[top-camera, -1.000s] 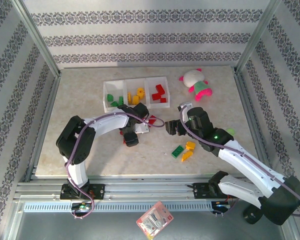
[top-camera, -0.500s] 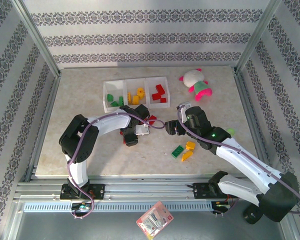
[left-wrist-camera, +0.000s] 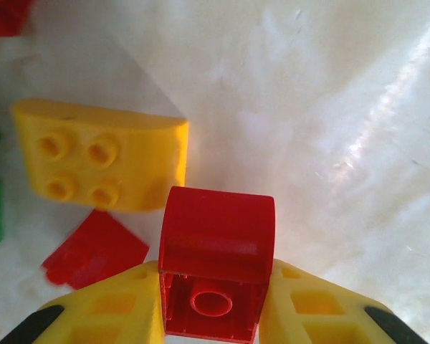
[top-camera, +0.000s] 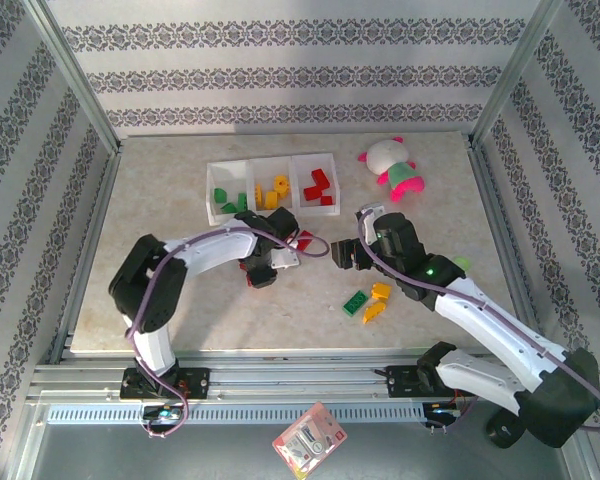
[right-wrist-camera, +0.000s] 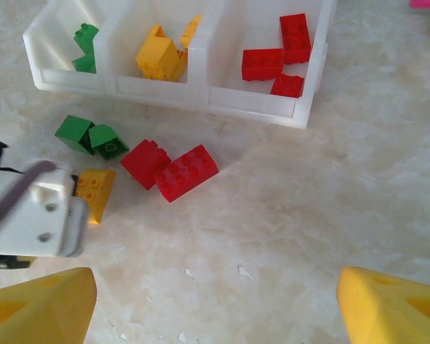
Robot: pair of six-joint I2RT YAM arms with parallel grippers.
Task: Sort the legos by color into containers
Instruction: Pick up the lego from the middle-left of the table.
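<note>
My left gripper (left-wrist-camera: 215, 287) is shut on a red brick (left-wrist-camera: 216, 251), held hollow side toward the camera, low over the table. Under it lie a yellow studded brick (left-wrist-camera: 100, 165) and a flat red piece (left-wrist-camera: 93, 251). In the top view this gripper (top-camera: 261, 275) sits just in front of the tray (top-camera: 272, 160). My right gripper (right-wrist-camera: 215, 301) is open over bare table, with nothing between its fingers. Ahead of it lie two red bricks (right-wrist-camera: 188, 172), two green ones (right-wrist-camera: 89, 135) and a yellow wedge (right-wrist-camera: 94, 192). The tray (right-wrist-camera: 258, 107) holds green, yellow and red bricks in separate compartments.
A green brick (top-camera: 355, 302) and two yellow bricks (top-camera: 378, 300) lie near the right arm's forearm. The pink, white and green plush toy (top-camera: 392, 168) rests at the back right. The left gripper's black and white housing (right-wrist-camera: 29, 215) stands close to the loose bricks.
The left arm's elbow has swung a little to the left while its gripper stays by the bricks. The right gripper has stayed in place.
</note>
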